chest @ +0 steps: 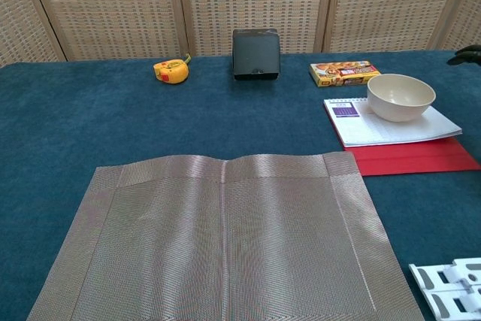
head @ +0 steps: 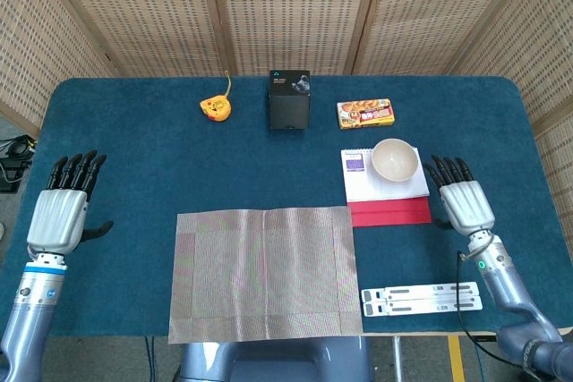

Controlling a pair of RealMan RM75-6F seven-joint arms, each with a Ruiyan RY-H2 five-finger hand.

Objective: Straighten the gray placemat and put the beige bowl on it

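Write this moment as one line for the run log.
placemat: flat | beige bowl: on notepad | left hand: open | right hand: open, beside bowl

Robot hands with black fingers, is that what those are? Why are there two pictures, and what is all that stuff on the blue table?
Yes, those belong to a robot with two arms. The head view looks down from above; the chest view looks across the blue table from lower down. The left robot hand and the right robot hand both have their fingers spread and hold nothing. In front lies the flat gray woven placemat. The round beige bowl sits on a white notepad, which lies on a red folder. At the back are a yellow tape measure, a black box and an orange snack packet. A white plastic bracket lies near the front edge.
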